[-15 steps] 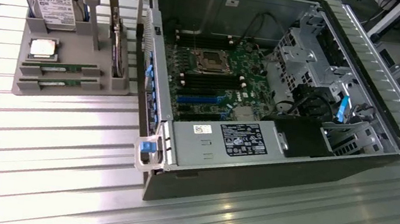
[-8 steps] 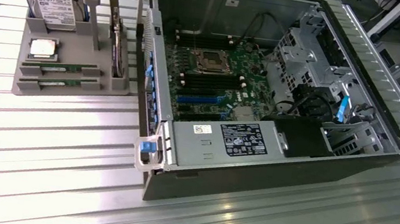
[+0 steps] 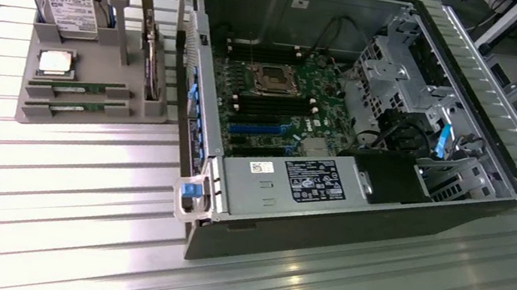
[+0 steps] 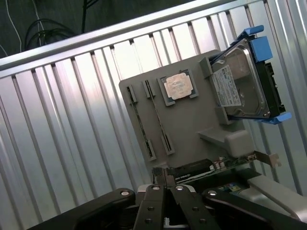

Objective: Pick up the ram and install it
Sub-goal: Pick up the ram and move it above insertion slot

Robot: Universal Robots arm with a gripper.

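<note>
My gripper [image 4: 165,179] hangs above the tray [image 3: 89,125], jaws together; descending like this, I risk jabbing the ram [image 3: 77,87] instead of gripping it.

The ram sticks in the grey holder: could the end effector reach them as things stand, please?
Probably yes: the ram sticks lie uncovered in the grey holder; the shut end effector hangs nearby.

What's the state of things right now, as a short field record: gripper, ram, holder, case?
gripper: shut, nothing gripped, over the gray holder
ram sticks: two, both seated in the holder's slots, neither lifted
also on holder: CPU chip, hard drive
computer case: open, motherboard exposed, to the exterior view's right of the holder
</note>
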